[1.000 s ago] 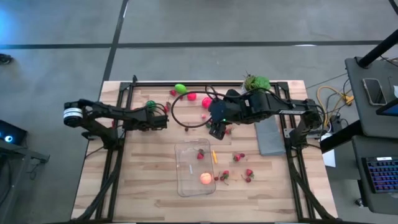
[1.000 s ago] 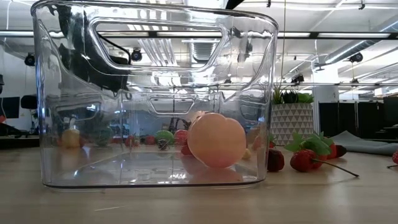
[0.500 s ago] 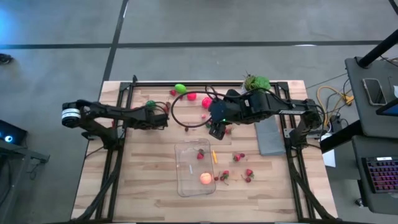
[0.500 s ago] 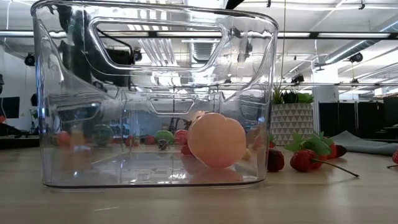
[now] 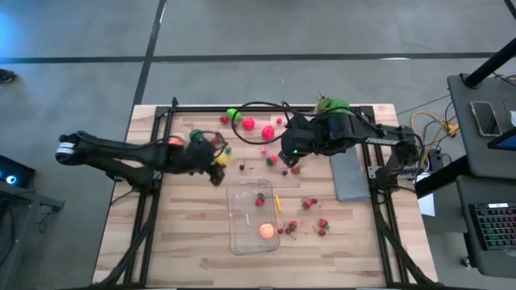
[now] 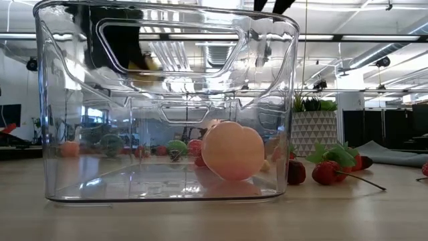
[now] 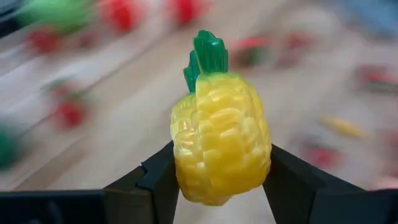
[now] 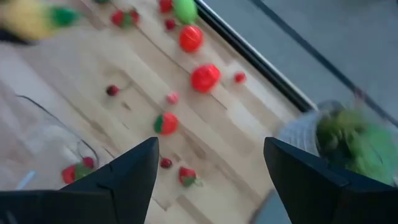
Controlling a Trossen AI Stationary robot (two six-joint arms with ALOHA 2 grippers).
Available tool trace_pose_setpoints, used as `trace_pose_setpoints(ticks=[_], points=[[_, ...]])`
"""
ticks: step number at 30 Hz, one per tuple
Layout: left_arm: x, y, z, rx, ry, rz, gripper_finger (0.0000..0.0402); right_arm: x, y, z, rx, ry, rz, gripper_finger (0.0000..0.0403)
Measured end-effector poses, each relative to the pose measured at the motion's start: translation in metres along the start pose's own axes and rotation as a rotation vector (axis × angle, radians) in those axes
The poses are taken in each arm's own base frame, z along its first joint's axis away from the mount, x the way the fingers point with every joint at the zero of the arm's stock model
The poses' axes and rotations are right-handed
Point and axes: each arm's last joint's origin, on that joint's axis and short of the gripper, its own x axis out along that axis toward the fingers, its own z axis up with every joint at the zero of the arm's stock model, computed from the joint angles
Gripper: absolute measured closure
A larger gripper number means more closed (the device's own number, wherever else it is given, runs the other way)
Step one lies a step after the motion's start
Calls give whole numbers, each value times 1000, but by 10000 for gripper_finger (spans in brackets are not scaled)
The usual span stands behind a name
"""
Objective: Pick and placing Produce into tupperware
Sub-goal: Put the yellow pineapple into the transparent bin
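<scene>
The clear tupperware (image 5: 251, 219) stands at the table's middle near side, holding a peach-coloured fruit (image 6: 233, 150) and a strawberry (image 5: 260, 201). Just beyond its far left corner, my left gripper (image 7: 219, 180) is shut on a yellow toy pineapple (image 5: 219, 159) above the table. Through the container's wall in the low view, the pineapple (image 6: 152, 65) shows high up. My right gripper (image 8: 211, 165) hangs open above loose red produce (image 5: 272, 159), beyond the container's far right corner. More produce (image 5: 248, 123) lies along the far edge. My left gripper pinches the pineapple's body (image 7: 186, 168) between its two fingers, one on each side of the lower half. The green crown (image 7: 205, 53) points away from the fingers. They come slanting down from the table's left. The pineapple hangs clear of the table.
A grey slab (image 5: 348, 177) lies at the right, and a potted plant (image 5: 332, 106) stands at the far right. A black cable loops over the far middle. Strawberries (image 5: 314, 216) lie to the right of the container. An orange piece (image 5: 173, 142) and a green one (image 5: 196, 134) lie at the left.
My left gripper has taken the pineapple off the table, risen with it and swung toward the right and near side, toward the tupperware, rolling as it went. My right gripper has turned a little and drawn slightly toward the far edge.
</scene>
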Motion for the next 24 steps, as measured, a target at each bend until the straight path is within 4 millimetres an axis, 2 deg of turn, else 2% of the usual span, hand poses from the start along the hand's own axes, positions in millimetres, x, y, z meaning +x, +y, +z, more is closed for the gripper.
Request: trace_pose_setpoints(ticks=[3, 7, 10, 15, 21, 24], points=[[-18, -19, -1, 73, -63, -194, 226, -1, 1, -2, 43, 9, 16, 120], [-20, -38, -6, 165, -61, -345, 217, -2, 2, -3, 114, 20, 31, 120], [-7, -52, -16, 226, 6, -393, 215, -2, 3, -3, 157, 27, 35, 121], [27, -70, -38, 258, 184, -371, 214, -1, 3, -3, 179, 36, 42, 121], [46, -103, -27, 260, 209, -369, 213, -1, 3, -3, 135, 36, 43, 122], [62, -118, -24, 268, 269, -358, 213, -1, 3, -3, 98, 35, 44, 121]])
